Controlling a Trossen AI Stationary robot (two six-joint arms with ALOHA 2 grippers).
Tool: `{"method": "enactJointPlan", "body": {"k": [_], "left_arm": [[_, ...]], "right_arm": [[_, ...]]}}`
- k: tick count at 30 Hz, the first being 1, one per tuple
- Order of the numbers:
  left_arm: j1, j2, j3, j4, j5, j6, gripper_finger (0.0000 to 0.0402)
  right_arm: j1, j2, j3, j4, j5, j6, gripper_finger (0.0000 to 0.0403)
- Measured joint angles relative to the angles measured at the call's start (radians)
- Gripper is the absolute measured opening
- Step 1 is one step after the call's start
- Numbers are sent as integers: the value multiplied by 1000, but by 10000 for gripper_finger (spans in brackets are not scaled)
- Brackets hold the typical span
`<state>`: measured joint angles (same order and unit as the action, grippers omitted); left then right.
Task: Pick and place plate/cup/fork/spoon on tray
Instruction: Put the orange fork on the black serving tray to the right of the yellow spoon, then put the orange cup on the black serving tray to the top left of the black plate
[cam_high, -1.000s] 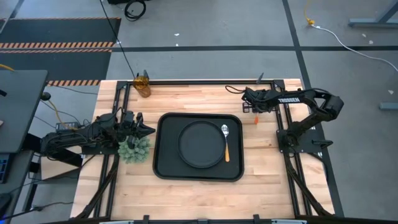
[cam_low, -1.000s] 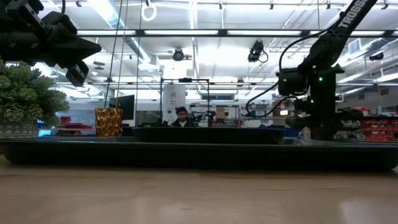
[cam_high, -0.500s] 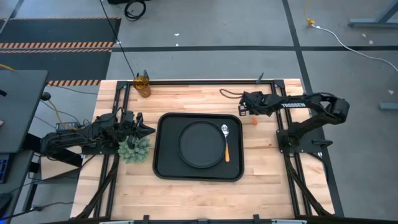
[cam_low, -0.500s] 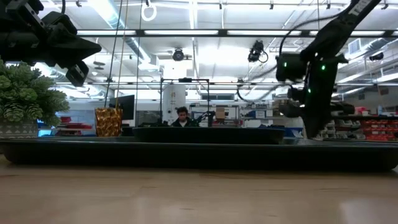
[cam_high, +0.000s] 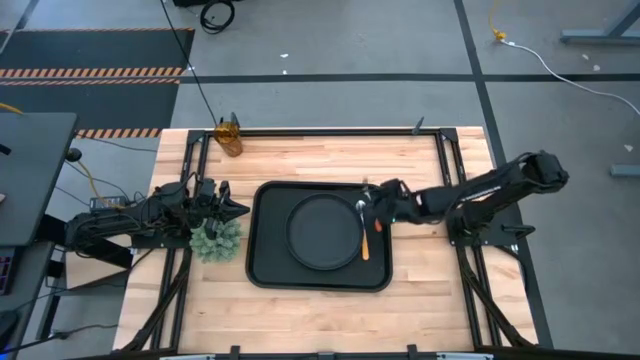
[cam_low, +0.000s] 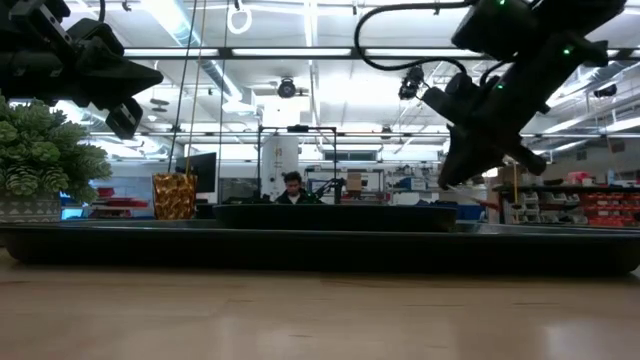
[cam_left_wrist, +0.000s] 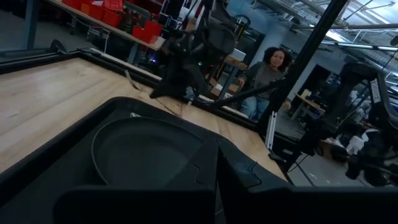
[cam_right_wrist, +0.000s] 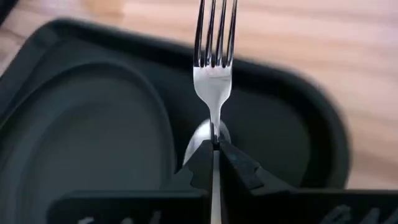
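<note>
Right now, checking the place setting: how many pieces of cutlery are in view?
2. The spoon lies on the tray, right of the plate; the fork is held in the right end effector above it. None seems hidden.

The right gripper has its two dark fingers pressed together on the thin neck of the fork, and the four silver tines stand out past the fingertips. Behind the fork lies the black tray on the light wooden table, and the round black plate rests inside this tray at one side. Just behind the fingertips a pale silver bowl shape shows, probably the spoon, lying on the tray beside the plate's rim.
</note>
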<state>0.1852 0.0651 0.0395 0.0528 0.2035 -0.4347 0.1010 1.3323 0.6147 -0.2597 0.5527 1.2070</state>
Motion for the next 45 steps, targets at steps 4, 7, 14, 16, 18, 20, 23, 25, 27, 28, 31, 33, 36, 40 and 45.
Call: {"method": "enactJointPlan", "body": {"k": [4, 7, 14, 16, 18, 20, 23, 25, 27, 28, 31, 33, 36, 40, 45], "left_arm": [[0, 0, 0, 0, 0, 0, 11], [0, 0, 0, 0, 0, 0, 11], [0, 0, 0, 0, 0, 0, 11], [0, 0, 0, 0, 0, 0, 11], [0, 0, 0, 1, 0, 0, 11], [0, 0, 0, 0, 0, 0, 11], [0, 0, 0, -1, 0, 0, 11], [0, 0, 0, 0, 0, 0, 11], [0, 0, 0, -1, 0, 0, 11], [0, 0, 0, 1, 0, 0, 11], [0, 0, 0, 0, 0, 0, 11], [0, 0, 0, 1, 0, 0, 11], [0, 0, 0, 1, 0, 0, 11], [0, 0, 0, 1, 0, 0, 11], [0, 0, 0, 1, 0, 0, 11]], "right_arm": [[61, 39, 0, -44, -8, 110, 22], [103, 43, 0, -89, -1, 198, 22], [219, 76, 112, -309, 45, 377, 18], [249, 115, 175, -379, 68, 414, 18], [270, 161, 238, -444, 93, 442, 18], [281, 218, 293, -484, 103, 450, 19], [281, 296, 344, -495, 103, 458, 24], [273, 341, 361, -492, 102, 496, 30], [265, 373, 365, -502, 95, 538, 36], [260, 385, 365, -509, 87, 558, 39], [251, 407, 365, -554, 67, 608, 47], [246, 416, 365, -585, 44, 631, 51], [238, 418, 365, -603, 4, 633, 54], [236, 414, 365, -601, -4, 634, 55], [236, 413, 365, -614, -4, 602, 56]]}}
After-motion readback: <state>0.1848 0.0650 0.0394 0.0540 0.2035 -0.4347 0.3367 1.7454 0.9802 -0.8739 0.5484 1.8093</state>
